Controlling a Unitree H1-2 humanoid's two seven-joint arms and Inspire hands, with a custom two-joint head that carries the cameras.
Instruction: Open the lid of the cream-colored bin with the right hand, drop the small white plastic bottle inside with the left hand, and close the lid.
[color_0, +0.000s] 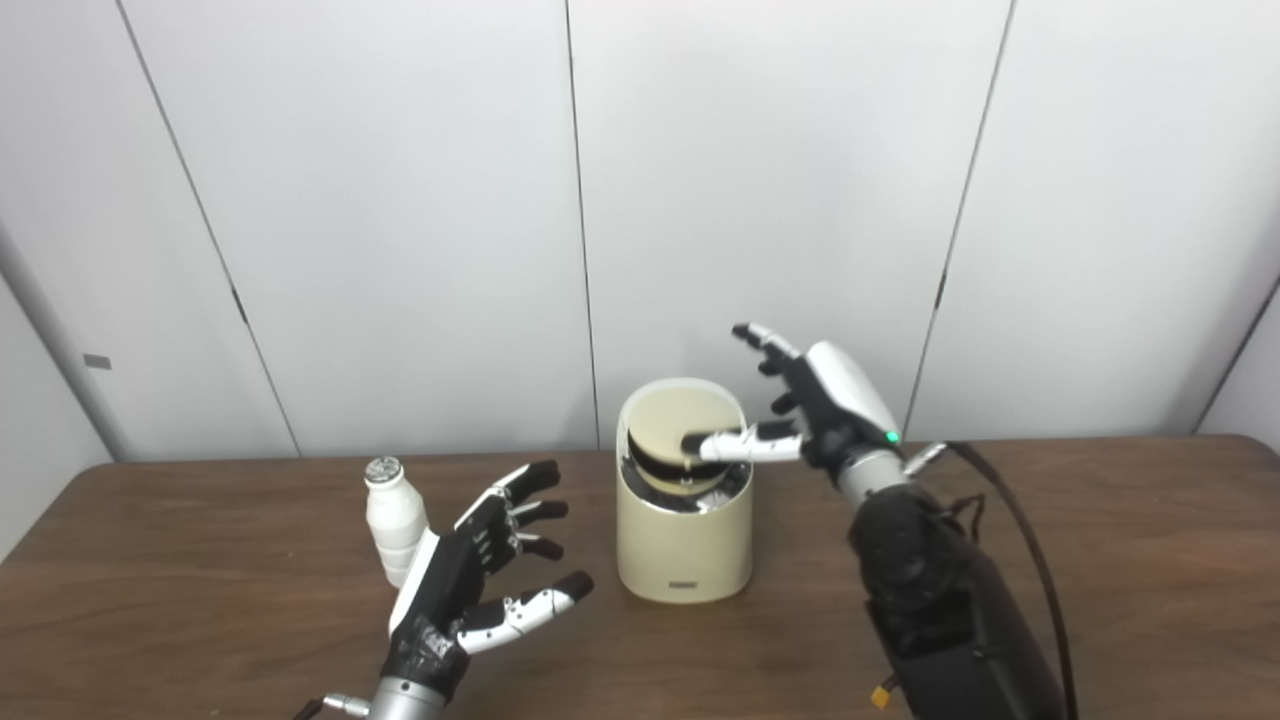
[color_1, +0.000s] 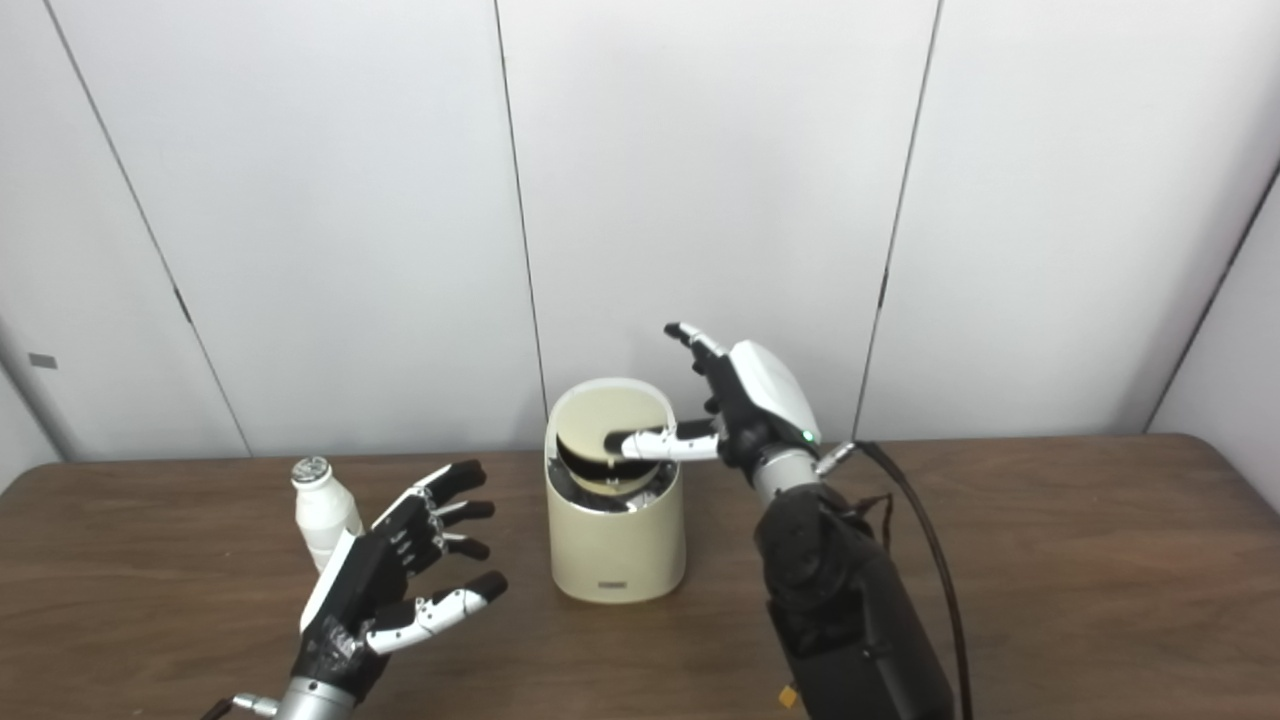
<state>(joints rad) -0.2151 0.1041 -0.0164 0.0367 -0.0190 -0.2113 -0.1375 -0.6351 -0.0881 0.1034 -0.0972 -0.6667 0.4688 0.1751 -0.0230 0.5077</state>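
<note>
The cream-colored bin (color_0: 684, 545) stands mid-table with its round lid (color_0: 683, 425) tilted up at the back, a dark gap showing under it. My right hand (color_0: 812, 410) hovers beside the bin's right rim, open, its thumb reaching over the opening near the lid. The small white plastic bottle (color_0: 394, 518) with a silver cap stands upright to the bin's left. My left hand (color_0: 478, 585) is open with fingers spread, just right of and in front of the bottle, holding nothing.
The brown wooden table (color_0: 1100, 560) stretches wide on both sides. White wall panels (color_0: 770, 180) rise directly behind the bin. A black cable (color_0: 1020, 540) runs along my right forearm.
</note>
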